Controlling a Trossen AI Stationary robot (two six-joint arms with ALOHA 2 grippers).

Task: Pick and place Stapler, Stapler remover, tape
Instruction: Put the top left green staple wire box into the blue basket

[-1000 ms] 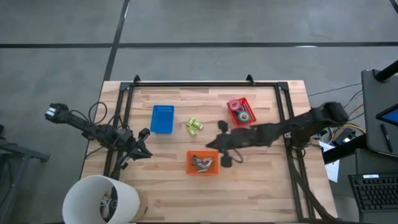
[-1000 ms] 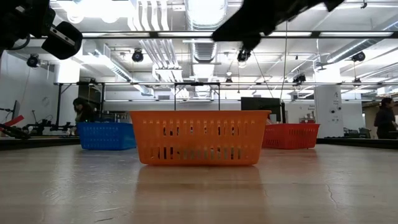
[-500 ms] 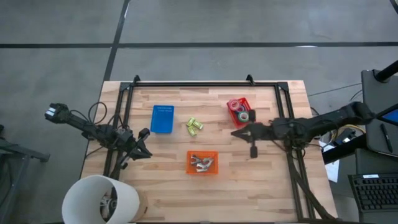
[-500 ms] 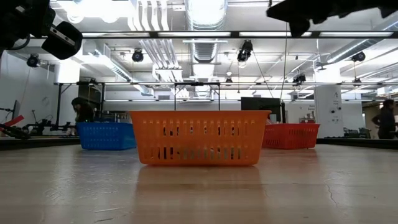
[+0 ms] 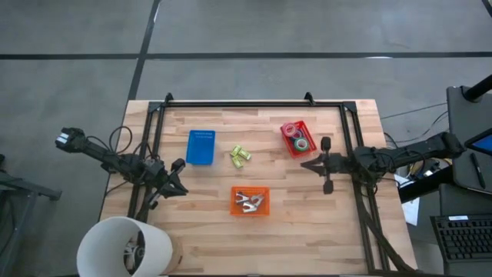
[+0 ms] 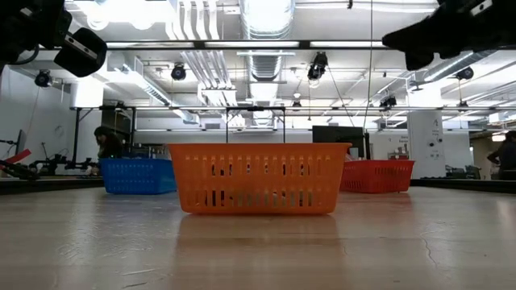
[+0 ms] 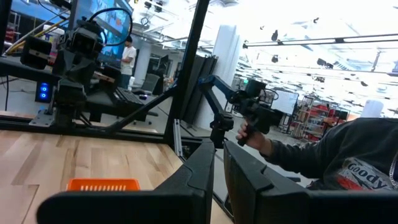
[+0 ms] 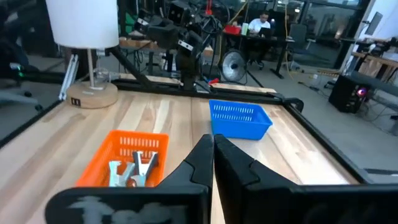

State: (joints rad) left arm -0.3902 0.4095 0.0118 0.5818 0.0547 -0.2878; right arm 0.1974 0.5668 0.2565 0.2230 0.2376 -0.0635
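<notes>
Three bins on table (image 5: 323,223): one (image 5: 201,146) back left; one (image 5: 297,138) back right with tape rolls (image 5: 301,143) inside; one (image 5: 250,201) front centre holding spring clamps (image 5: 246,201); staplers (image 5: 241,156) loose between the back two.

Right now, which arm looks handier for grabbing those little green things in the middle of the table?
Probably the right. Its gripper hangs over the table, nearer the green items; the left gripper sits parked at the table's left edge by the frame.

Overhead looking down, low level view, both sharing orange bin (image 5: 250,201).
</notes>
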